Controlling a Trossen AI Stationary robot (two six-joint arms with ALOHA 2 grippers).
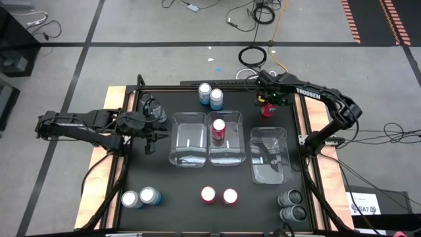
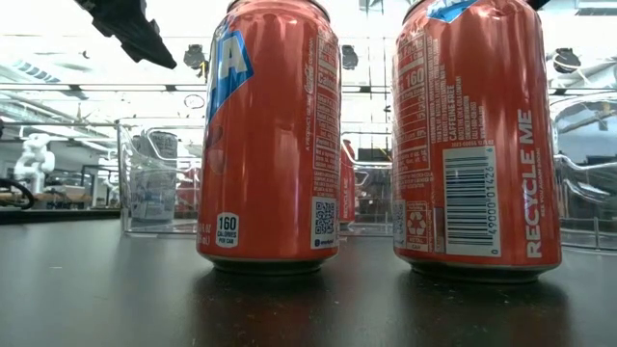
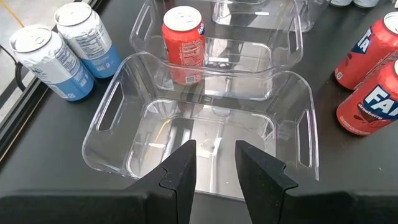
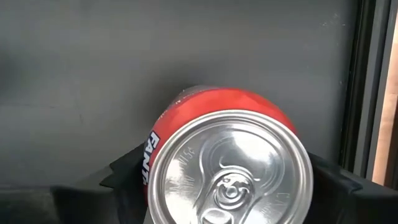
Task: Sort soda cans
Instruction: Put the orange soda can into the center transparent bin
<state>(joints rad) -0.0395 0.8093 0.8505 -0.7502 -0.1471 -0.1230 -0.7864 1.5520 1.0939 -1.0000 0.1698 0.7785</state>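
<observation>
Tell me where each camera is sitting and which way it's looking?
High view: overhead, looking down; table, both arms, left gripper, right gripper.
Low view: at tabletop height, looking across at two red cans; a dark arm part above.
Left wrist view: over the open fingers, facing clear bins.
Right wrist view: directly above a gripped red can.
Shared: that can, also in high view.

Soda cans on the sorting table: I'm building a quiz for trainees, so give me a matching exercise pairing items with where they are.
Things:
1. red can
2. second red can
3. light blue can pair
4. left bin

Places:
A. between the right gripper fingers
B. empty, before the left gripper
C. inside the middle bin
D. far table edge

Pairs: 1-C, 2-A, 3-D, 4-B
</observation>
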